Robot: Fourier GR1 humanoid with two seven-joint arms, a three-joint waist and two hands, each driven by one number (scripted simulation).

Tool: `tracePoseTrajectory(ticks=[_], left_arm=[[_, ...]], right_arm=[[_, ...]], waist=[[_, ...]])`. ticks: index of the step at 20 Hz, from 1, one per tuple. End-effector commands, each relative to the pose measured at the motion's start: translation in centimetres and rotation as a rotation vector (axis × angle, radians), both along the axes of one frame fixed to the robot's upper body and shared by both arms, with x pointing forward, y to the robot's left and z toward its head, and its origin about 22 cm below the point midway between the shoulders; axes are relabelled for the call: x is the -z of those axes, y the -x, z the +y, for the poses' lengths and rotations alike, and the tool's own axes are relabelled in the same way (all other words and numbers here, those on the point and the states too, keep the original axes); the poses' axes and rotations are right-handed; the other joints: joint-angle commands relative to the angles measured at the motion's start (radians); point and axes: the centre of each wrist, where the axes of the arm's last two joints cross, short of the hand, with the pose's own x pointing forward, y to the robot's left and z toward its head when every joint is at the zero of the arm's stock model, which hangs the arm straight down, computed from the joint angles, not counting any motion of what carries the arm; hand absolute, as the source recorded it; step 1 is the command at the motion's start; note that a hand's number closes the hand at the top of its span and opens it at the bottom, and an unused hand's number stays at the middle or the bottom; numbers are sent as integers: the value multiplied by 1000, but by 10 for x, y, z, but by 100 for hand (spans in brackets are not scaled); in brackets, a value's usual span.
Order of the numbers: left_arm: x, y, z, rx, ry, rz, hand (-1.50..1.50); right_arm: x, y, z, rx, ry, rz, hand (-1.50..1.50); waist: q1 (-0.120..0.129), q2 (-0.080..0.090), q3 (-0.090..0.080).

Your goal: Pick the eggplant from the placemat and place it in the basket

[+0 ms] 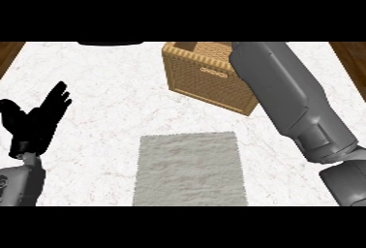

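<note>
The grey placemat (190,169) lies on the white marble counter (107,97) in front of me, and nothing rests on it. No eggplant shows anywhere. The woven tan basket (204,77) stands behind the mat, top centre, seen tilted. My right forearm (286,97) stretches from the lower right up across the basket's right side; its hand is cut off past the upper edge, so what it holds is hidden. My left hand (39,118) rests open at the far left, fingers up, holding nothing.
A dark rounded shape (111,42) peeks in at the counter's far edge, left of the basket. Brown wood shows beyond the counter at the top left corner (10,53) and the top right corner (350,55).
</note>
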Motion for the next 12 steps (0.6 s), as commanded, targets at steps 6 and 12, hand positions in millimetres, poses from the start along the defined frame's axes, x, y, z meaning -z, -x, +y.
tracePoseTrajectory(ticks=[6,12], left_arm=[[7,13,20,-69,3,22,0],[10,22,14,-57,25,26,0]], right_arm=[[23,44,-79,-60,-120,26,-150],[19,100,-131,-167,-103,83,-150]], waist=[[-68,-20,0],[-58,-15,0]])
